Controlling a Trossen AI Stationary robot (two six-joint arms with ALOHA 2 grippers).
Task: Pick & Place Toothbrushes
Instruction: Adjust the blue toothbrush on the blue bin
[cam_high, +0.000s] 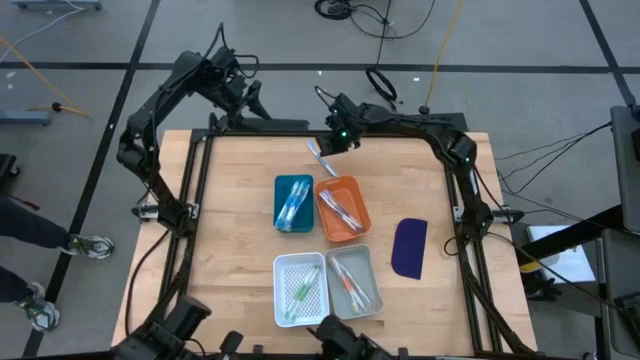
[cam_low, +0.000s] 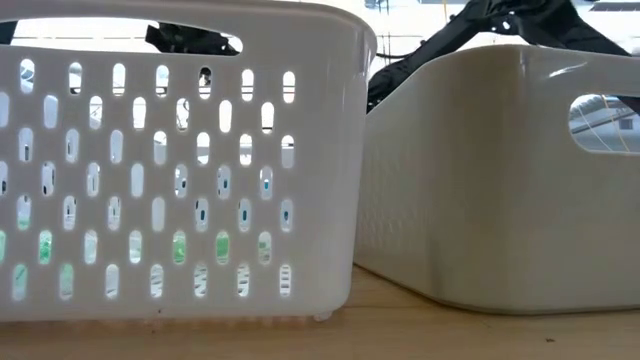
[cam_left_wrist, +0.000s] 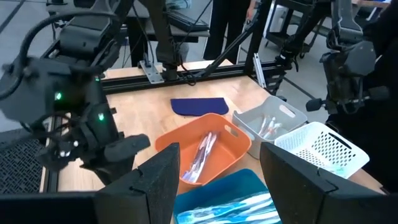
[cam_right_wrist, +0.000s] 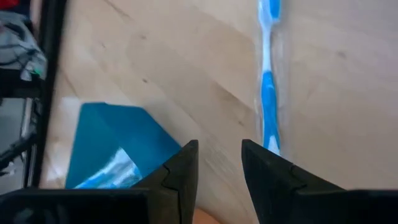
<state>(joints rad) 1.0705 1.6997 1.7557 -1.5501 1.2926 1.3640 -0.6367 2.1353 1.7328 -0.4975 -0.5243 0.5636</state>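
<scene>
A pick is being lined up: the right end effector (cam_right_wrist: 219, 163), fingers parted and empty, is held beside the blue toothbrush (cam_right_wrist: 268, 93) lying on the tabletop (cam_high: 240, 180) near the blue tray (cam_high: 293, 202); centring and descent are judged next, while the left end effector (cam_left_wrist: 217, 171) waits open.

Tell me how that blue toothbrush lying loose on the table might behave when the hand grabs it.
The blue toothbrush looks thin and light, so it should lift easily. It lies flat on the smooth wooden table, so it may skid if nudged. Its clear wrapper probably makes it slippery in the right hand, whose fingers stand apart beside it.
</scene>
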